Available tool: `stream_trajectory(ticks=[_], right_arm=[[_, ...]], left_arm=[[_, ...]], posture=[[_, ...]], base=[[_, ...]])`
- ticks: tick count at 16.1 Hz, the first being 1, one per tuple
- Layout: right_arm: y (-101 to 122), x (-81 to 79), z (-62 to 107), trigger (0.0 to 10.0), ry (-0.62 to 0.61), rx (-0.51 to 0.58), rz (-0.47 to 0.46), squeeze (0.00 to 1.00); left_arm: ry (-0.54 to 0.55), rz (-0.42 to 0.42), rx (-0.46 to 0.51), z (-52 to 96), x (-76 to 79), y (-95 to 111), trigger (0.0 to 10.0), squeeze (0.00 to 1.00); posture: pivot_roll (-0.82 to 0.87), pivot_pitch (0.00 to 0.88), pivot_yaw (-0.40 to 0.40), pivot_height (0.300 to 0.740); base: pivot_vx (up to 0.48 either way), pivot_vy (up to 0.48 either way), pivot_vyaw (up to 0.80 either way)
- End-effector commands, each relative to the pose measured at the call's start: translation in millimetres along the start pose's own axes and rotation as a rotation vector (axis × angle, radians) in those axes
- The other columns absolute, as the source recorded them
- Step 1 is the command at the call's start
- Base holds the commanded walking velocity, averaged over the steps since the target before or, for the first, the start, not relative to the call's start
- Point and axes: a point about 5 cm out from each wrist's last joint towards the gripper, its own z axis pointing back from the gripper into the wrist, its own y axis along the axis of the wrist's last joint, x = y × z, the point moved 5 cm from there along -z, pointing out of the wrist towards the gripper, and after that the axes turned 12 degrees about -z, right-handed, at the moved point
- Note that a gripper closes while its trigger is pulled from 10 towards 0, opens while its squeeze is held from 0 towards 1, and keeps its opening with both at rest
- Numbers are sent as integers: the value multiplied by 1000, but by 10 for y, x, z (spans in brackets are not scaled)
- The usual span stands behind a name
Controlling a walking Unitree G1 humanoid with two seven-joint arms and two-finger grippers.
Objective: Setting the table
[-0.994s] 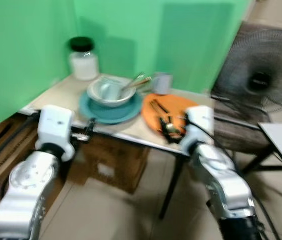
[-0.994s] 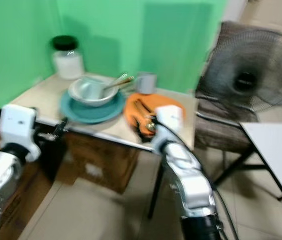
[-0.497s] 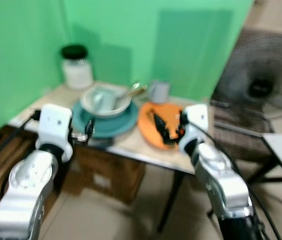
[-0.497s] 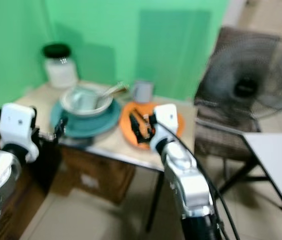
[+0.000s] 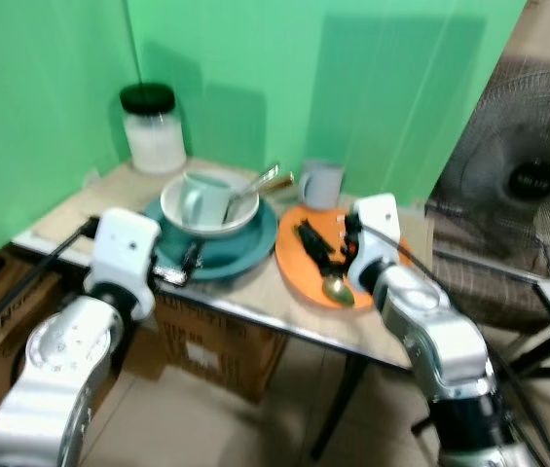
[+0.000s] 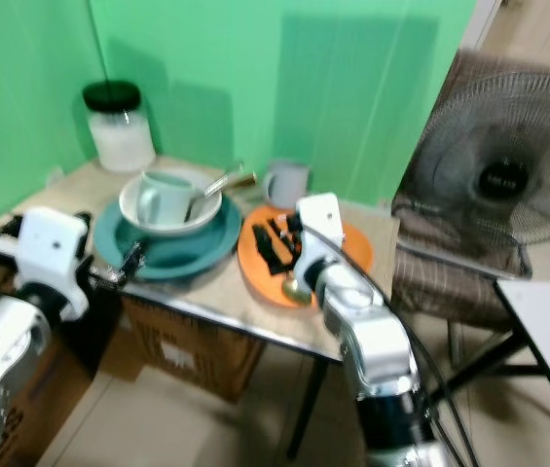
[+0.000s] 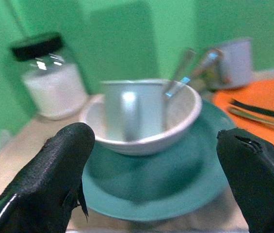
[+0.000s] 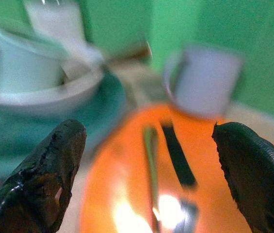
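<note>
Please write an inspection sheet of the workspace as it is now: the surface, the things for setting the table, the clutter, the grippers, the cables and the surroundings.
Surface: small beige table set against green walls.
Job's things: teal plate carrying a white bowl; a pale mug and metal cutlery stand in the bowl. Orange plate beside it holds a spoon and dark-handled cutlery. Grey mug stands behind the orange plate.
Clutter: glass jar with black lid, at the back corner.
Grippers: left gripper open, facing the teal plate's edge; right gripper open, over the orange plate.
Cables: black cables beside the left arm.
Surroundings: cardboard box under the table, standing fan and chair on the right.
</note>
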Motion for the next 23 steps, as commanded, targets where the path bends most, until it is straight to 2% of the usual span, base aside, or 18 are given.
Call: stream_trajectory(ticks=[1, 4, 7, 8, 9, 10, 11, 12, 13, 16, 20, 23], right_arm=[[-87, 58, -30, 10000, -14, -71, -5, 0], [-145, 25, -280, 10000, -9, -204, 49, 0], [-77, 88, -450, 10000, -40, -258, 69, 0], [-54, 89, -506, 8667, -43, -272, 80, 0], [-43, 85, -567, 4784, -51, -281, 108, 0], [-40, 78, -596, 4235, -54, -283, 115, 0], [-37, 72, -656, 2863, -66, -289, 127, 0], [-34, 66, -692, 431, -73, -291, 129, 0], [-36, 62, -702, 0, -74, -293, 126, 0], [-111, 27, -738, 0, -53, -346, 107, 0], [-252, 133, -719, 0, -104, -399, 83, 0], [-305, 116, -711, 0, -90, -425, 54, 0]], left_arm=[[-48, -16, 29, 22, 65, 58, 10000, 0], [-154, -59, 3, 90, 126, -18, 10000, 0], [-177, -84, -14, 117, 95, -74, 10000, 0], [-176, -85, -20, 128, 75, -90, 10000, 0], [-175, -86, -25, 138, 65, -106, 10000, 0], [-175, -87, -27, 142, 63, -111, 10000, 0], [-177, -86, -28, 149, 64, -113, 10000, 0], [-179, -85, -28, 155, 67, -115, 10000, 0], [-180, -85, -28, 157, 69, -115, 10000, 0], [-188, -82, -29, 173, 82, -119, 10000, 0], [-192, -77, -29, 175, 97, -127, 10000, 0], [-200, -75, -28, 173, 104, -125, 10000, 0]], posture=[[54, 0, -40, 740], [50, 0, -39, 740], [47, 0, -48, 740], [46, 0, -50, 740], [46, 0, -54, 740], [47, 0, -55, 740], [51, 0, -57, 740], [53, 0, -58, 740], [55, 0, -59, 740], [58, 0, -62, 740], [56, 0, -63, 740], [57, 0, -62, 740]], base=[[0, 0, 0], [0, 0, 0], [0, 0, 0], [0, 0, 0], [0, 0, 0], [0, 0, 0], [0, 0, 0], [0, 0, 0], [0, 0, 0], [0, 0, 0], [0, 0, 0], [0, 0, 0]])
